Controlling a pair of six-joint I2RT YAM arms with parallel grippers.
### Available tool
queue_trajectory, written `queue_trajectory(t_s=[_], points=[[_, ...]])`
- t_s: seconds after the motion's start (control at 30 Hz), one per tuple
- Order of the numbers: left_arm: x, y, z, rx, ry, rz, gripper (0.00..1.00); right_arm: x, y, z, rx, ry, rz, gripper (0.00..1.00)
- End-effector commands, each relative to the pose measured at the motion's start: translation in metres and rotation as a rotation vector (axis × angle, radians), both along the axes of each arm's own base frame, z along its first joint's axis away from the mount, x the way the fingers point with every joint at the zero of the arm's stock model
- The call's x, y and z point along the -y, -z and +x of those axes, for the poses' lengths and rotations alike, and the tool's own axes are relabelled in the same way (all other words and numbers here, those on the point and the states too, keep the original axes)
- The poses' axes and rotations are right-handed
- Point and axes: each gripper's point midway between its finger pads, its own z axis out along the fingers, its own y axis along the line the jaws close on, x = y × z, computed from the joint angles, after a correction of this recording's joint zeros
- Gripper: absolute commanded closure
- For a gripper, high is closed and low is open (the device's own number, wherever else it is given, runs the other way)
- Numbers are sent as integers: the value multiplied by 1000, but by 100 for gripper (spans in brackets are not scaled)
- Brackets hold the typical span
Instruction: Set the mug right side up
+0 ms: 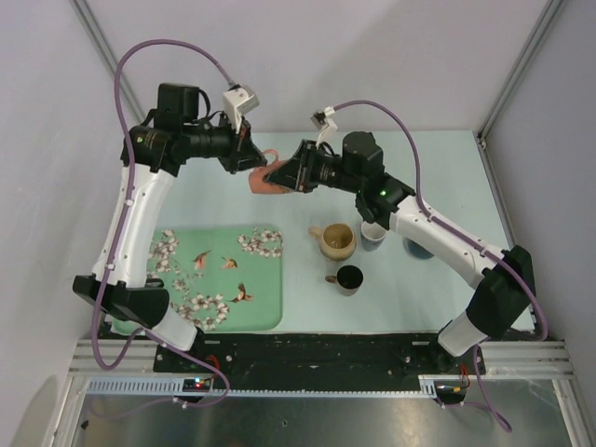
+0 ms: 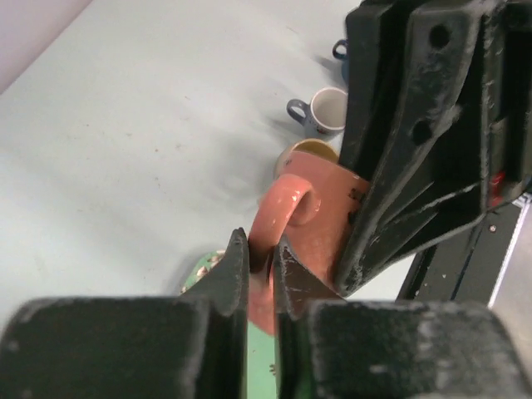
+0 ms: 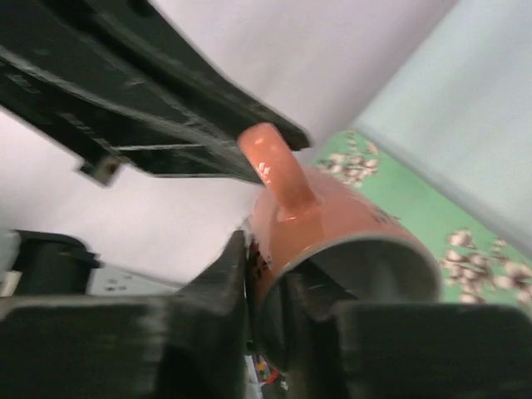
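Observation:
A salmon-pink mug [image 1: 262,181] hangs in the air between both grippers, above the far middle of the table, lying on its side. My left gripper [image 1: 252,161] is shut on its handle; in the left wrist view the two fingers [image 2: 262,249] pinch the handle loop of the mug [image 2: 320,220]. My right gripper [image 1: 282,176] is shut on the mug's wall at the rim. In the right wrist view one finger sits outside and one inside the open mouth [image 3: 264,249], with the mug [image 3: 332,220] handle pointing up.
A green floral tray [image 1: 186,279] lies at the near left. A tan mug [image 1: 338,241], a dark mug [image 1: 349,278], a white mug with blue handle [image 1: 372,233] and a blue mug [image 1: 416,248] stand upright right of the tray.

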Motion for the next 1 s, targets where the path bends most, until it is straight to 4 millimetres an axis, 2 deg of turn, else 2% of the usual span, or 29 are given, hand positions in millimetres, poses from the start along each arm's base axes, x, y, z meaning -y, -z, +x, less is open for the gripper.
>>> queue_trajectory(t_s=[0.0, 0.03, 0.07, 0.1, 0.17, 0.27, 0.3, 0.37, 0.4, 0.43, 0.47, 0.53, 0.6, 0.67, 0.83, 0.97], points=[[13, -27, -19, 11, 44, -75, 74, -8, -38, -13, 75, -105, 124, 95], [6, -25, -11, 24, -6, -48, 37, -4, -31, -12, 78, -89, 90, 98], [-2, -22, -3, 37, -55, -18, 19, 2, -31, -9, 92, -51, 63, 99], [-14, -18, 7, 55, -122, 22, 10, 12, -29, -7, 117, -1, 17, 99], [-40, -16, 23, 105, -245, 106, 3, 36, -13, -1, 134, 102, -116, 100], [-87, -6, 41, 200, -412, 307, 1, 92, 17, 11, 131, 299, -371, 100], [-102, -1, 43, 232, -437, 390, 1, 119, 30, 12, 109, 380, -478, 100], [-136, 24, 41, 244, -479, 593, 0, 168, 59, 6, 45, 496, -681, 100], [-152, 44, 37, 222, -476, 705, 0, 188, 75, -4, -6, 522, -774, 100], [-166, 57, 30, 217, -461, 803, 0, 204, 86, -12, -46, 550, -843, 100], [-182, 79, 21, 179, -444, 916, 0, 219, 102, -24, -104, 561, -919, 100], [-209, 113, 1, 115, -398, 1103, 0, 240, 129, -44, -201, 583, -1024, 100], [-228, 145, -19, 37, -347, 1216, 0, 252, 156, -62, -285, 592, -1065, 100], [-237, 173, -35, -43, -303, 1246, 1, 260, 184, -73, -365, 596, -1064, 100], [-250, 221, -60, -212, -244, 1218, 4, 259, 240, -77, -452, 603, -949, 100], [-267, 249, -70, -344, -244, 1216, 11, 266, 273, -78, -483, 613, -1006, 100]])
